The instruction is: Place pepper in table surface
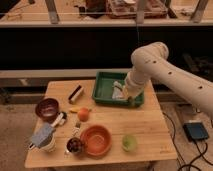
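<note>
My gripper (128, 98) hangs at the end of the white arm, high above the table. Its fingers are shut, and I cannot make out whether anything is held between them. I cannot tell where the pepper is from this view. A pale crumpled item (118, 90) lies in the tray just left of the gripper. The light wooden table surface (150, 125) stretches out in front of the tray.
On the table stand an orange bowl (96, 140), a pale green cup (129, 143), an orange fruit (83, 114), a dark red bowl (47, 108), a small dark cup (75, 145), a white mug with a grey cloth (44, 139) and a dark-and-white block (76, 93).
</note>
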Action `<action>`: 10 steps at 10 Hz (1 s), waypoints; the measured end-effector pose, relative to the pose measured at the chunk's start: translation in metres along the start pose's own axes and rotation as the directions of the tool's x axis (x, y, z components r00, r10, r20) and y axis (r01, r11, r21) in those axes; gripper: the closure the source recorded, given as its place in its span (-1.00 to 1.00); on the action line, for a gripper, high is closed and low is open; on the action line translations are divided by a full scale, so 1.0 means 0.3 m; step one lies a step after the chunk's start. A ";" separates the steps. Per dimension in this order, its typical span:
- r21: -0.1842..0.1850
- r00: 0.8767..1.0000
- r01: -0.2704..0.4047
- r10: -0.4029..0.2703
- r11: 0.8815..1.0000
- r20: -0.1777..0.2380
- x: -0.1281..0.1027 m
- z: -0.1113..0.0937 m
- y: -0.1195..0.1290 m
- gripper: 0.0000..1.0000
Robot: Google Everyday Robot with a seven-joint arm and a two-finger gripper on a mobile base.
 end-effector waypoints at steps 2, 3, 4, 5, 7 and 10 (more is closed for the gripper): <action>0.003 0.999 -0.023 0.022 1.000 0.036 -0.032 0.107 0.014 0.62; 0.006 0.998 -0.031 0.031 0.999 0.052 -0.050 0.186 0.022 0.62; 0.008 0.997 -0.037 0.036 0.999 0.066 -0.069 0.265 0.030 0.62; 0.012 0.996 -0.044 0.043 0.999 0.083 -0.090 0.349 0.035 0.62; 0.016 0.993 -0.056 0.054 0.998 0.105 -0.118 0.456 0.047 0.62; 0.025 0.990 -0.068 0.064 0.997 0.127 -0.132 0.522 0.047 0.62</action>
